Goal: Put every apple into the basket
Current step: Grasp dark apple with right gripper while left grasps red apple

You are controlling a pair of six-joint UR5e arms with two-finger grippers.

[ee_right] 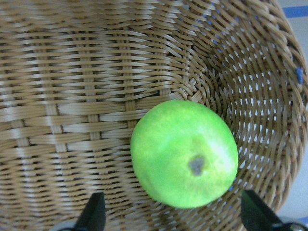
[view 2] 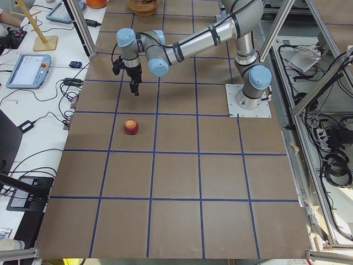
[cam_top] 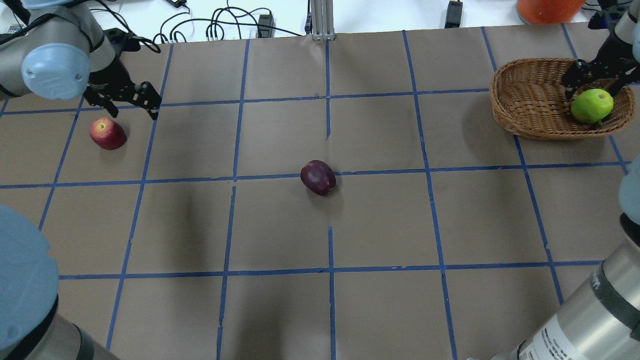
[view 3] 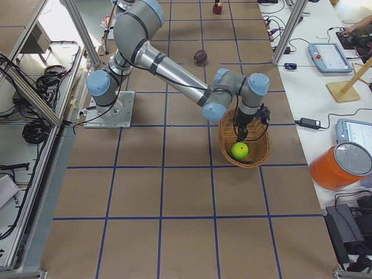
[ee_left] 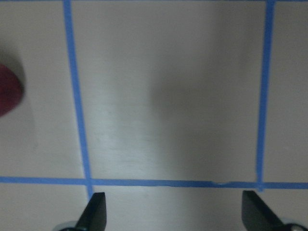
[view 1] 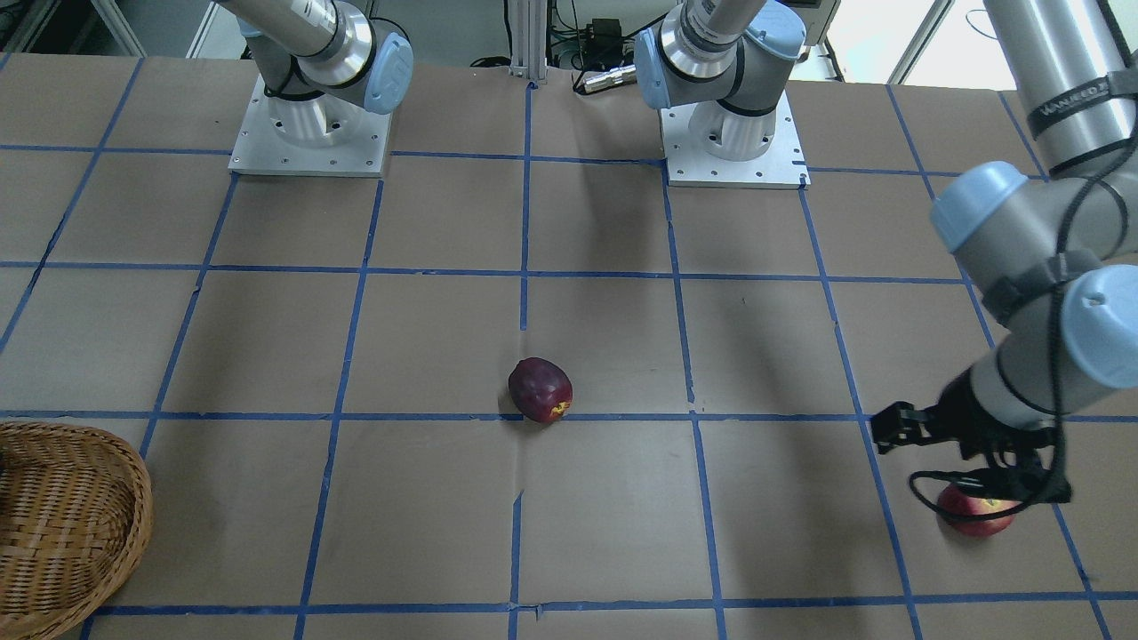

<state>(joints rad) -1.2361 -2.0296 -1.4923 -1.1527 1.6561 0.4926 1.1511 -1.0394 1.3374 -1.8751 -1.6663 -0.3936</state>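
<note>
On the taped brown table (cam_top: 380,220), the left gripper (cam_top: 132,107) hangs with jaws apart, the red apple (cam_top: 107,134) at its seven o'clock, off centre. It should centre over the apple before descending. The right gripper (cam_top: 595,85), jaws spread, hovers over the green apple (cam_top: 592,105) in the basket (cam_top: 525,100); the maroon apple (cam_top: 318,177) lies mid-table.

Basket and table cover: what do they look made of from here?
Basket: woven wicker or rattan, tan with a slight sheen. The interlaced strands show clearly in the right wrist view.
Table cover: probably matte brown paper or card, flat and without glare.
The blue grid lines look like stuck-on tape.
</note>
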